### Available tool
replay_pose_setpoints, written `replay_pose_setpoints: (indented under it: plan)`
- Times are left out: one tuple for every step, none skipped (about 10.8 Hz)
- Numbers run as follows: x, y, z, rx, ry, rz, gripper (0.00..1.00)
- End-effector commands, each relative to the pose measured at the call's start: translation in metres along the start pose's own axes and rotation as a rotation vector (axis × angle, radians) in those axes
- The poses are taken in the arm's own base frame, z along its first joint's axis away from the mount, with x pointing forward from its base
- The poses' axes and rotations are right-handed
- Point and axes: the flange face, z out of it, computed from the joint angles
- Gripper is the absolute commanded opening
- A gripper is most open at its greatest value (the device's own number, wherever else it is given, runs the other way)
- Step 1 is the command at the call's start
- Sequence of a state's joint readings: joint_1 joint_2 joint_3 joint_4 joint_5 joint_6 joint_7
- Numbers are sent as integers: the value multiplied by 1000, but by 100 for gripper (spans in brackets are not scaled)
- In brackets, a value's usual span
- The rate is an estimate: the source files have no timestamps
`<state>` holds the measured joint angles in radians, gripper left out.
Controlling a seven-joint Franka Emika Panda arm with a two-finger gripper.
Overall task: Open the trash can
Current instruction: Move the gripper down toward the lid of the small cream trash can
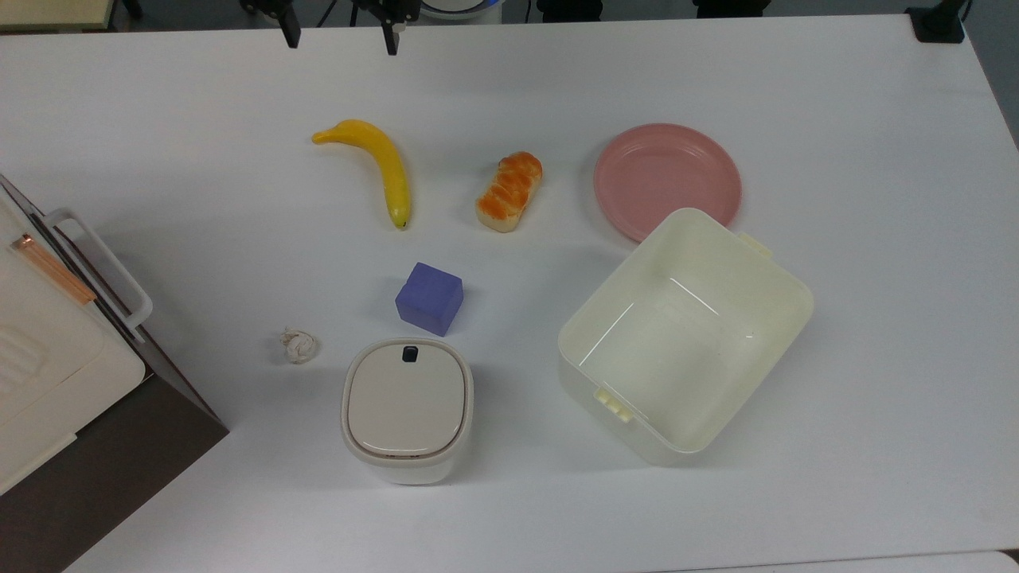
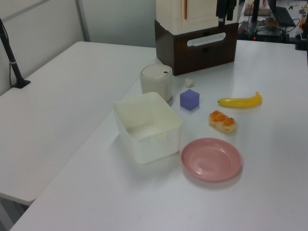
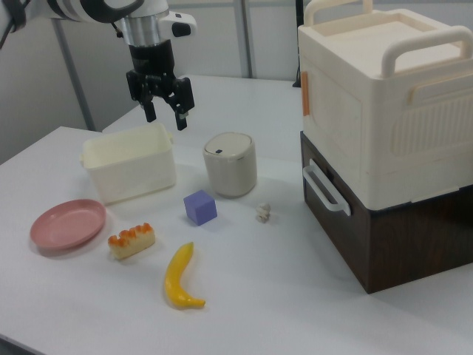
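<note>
The trash can (image 1: 407, 406) is a small white bin with its beige lid down flat and a black button (image 1: 411, 353) at the rim. It stands near the front middle of the table in the top view, and it also appears in the left view (image 2: 156, 79) and the right view (image 3: 230, 164). My gripper (image 1: 340, 36) hangs open and empty at the top view's upper edge, far from the trash can. In the right view the gripper (image 3: 165, 115) is high in the air, above and to the left of the bin.
A purple cube (image 1: 430, 298) sits just beyond the bin, and a crumpled scrap (image 1: 298, 345) lies to the top view's left of it. The cream tub (image 1: 685, 334), pink plate (image 1: 667, 177), bread (image 1: 509, 191) and banana (image 1: 382, 167) are spread around. A big white appliance (image 3: 384, 103) stands on a brown box.
</note>
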<state>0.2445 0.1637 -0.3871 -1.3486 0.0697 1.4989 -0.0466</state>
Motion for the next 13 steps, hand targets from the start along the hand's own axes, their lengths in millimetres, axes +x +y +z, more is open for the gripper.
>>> replay_pose_setpoints:
  plan:
    - [29,-23,16,-21,169,-36,0]
    - [49,-47,29,-62,266,20,0]
    - [60,-51,34,-100,323,89,0]
    - [65,-53,39,-111,343,101,0]
    - [68,-55,41,-102,356,105,0]
    - [76,-59,50,-100,373,132,0]
    - [86,-62,59,-104,409,201,0]
    - [97,-66,74,-112,430,241,0]
    - [108,-74,83,-139,448,248,0]
    - [119,-84,98,-160,460,279,0]
    - [129,-90,109,-185,503,315,0]
    - [138,-96,128,-220,532,354,0]
    - [145,-104,135,-251,569,377,0]
